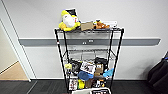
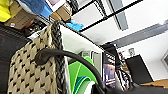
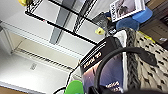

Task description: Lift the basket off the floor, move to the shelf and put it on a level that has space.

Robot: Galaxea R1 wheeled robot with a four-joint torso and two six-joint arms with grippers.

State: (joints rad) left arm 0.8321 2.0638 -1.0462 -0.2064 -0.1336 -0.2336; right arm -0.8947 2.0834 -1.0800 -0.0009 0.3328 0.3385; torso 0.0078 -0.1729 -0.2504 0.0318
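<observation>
Now: basket (image 1: 91,91) (rim) below shelf (image 1: 88,56) | second level (image 1: 88,51) open | hands' grip: both on the basket

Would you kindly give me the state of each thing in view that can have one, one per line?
basket: upright, raised in front of the shelf, holding a green item and boxes.
shelf: standing against the wall.
second tier from the top: bare wire, nothing on it.
top tier: loaded with plush toys and a small box.
third tier: crowded with packets and boxes.
yellow plush toy: sitting upright.
</observation>
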